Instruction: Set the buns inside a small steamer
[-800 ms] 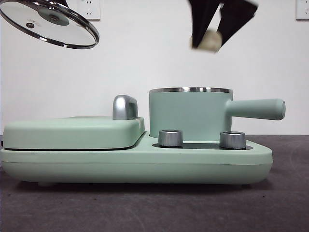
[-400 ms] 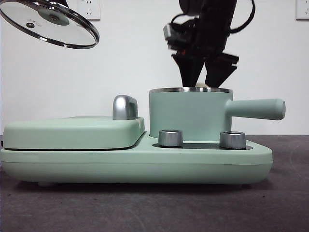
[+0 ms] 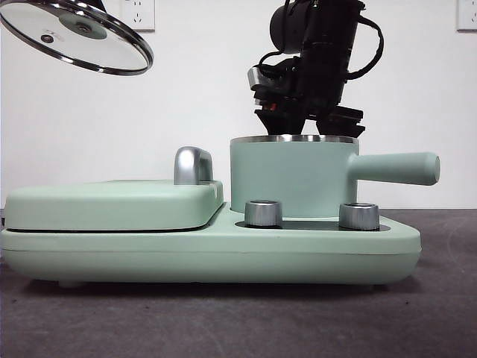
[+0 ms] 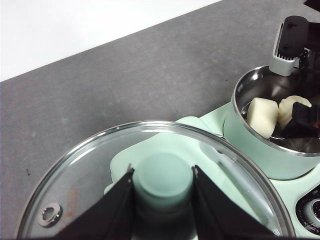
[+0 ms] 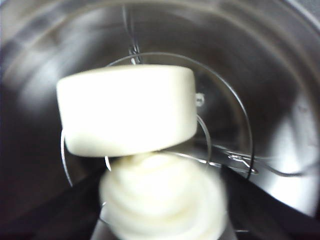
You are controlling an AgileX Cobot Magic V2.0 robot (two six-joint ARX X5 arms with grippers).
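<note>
The small steamer [image 3: 294, 179] stands on the right of the green base with its lid off. Inside it lies the smooth cream bun [image 4: 262, 116] [image 5: 125, 110]. The ridged swirl bun [image 5: 162, 200] [image 4: 290, 106] sits beside it, low in the pot, with my right gripper [image 3: 305, 127] opening around it, jaws dipped below the steel rim. At the upper left, well clear of the pot, my left gripper [image 4: 162, 172] is shut on the green knob of the glass lid [image 3: 74, 33].
The steamer's long green handle [image 3: 395, 168] points right. A flat green griddle section [image 3: 112, 205] with a silver handle [image 3: 192, 164] fills the left of the base. Two steel dials [image 3: 263, 212] [image 3: 359, 216] stand in front of the pot.
My right gripper has come down from high above the steamer with the bun, and its jaws now reach inside the rim. The lid has stayed in place.
</note>
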